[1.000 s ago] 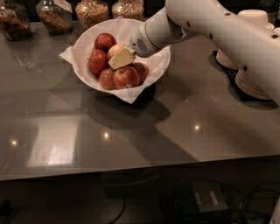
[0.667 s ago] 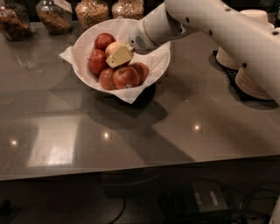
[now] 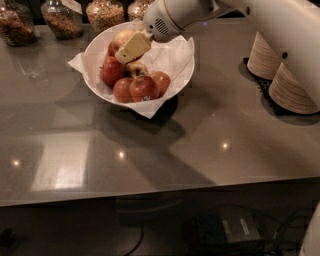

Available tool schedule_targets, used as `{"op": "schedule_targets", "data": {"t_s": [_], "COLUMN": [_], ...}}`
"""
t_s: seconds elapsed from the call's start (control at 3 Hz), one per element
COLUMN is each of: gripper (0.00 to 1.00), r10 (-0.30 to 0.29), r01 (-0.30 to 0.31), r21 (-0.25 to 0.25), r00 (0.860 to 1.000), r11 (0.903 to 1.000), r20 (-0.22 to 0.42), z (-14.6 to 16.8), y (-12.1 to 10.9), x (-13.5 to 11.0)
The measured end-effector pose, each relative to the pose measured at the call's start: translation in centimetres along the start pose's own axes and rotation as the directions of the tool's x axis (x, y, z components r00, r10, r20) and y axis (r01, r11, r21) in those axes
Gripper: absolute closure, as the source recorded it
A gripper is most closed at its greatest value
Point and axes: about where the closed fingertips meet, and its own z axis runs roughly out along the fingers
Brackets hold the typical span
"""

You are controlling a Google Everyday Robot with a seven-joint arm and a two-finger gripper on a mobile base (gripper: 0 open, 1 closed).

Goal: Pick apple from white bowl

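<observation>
The gripper (image 3: 128,45) of the white arm is held over the back middle part of the wide white bowl (image 3: 186,75), which is lined with crumpled white paper. Its fingers (image 3: 134,48) are closed to the width of the pale yellow-orange apple (image 3: 120,36) — one cream pad is pressed across the apple's front, the other is hidden behind it. The apple is seen atop the heap, just above the dark red apples (image 3: 143,88) — all on the glossy grey counter (image 3: 210,145).

a kitchenette: snack jars (image 3: 104,14) lining a counter (image 3: 150,150).
</observation>
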Motion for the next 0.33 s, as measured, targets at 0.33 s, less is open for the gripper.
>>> {"op": "schedule_targets", "data": {"t_s": [0.33], "gripper": [1.00], "r10": [-0.041], "r01": [0.040], "r21": [-0.070], "r00": [0.999], "r11": [0.9967], "r20": [-0.016], "z": [-3.31], "y": [0.85], "x": [-0.44]}}
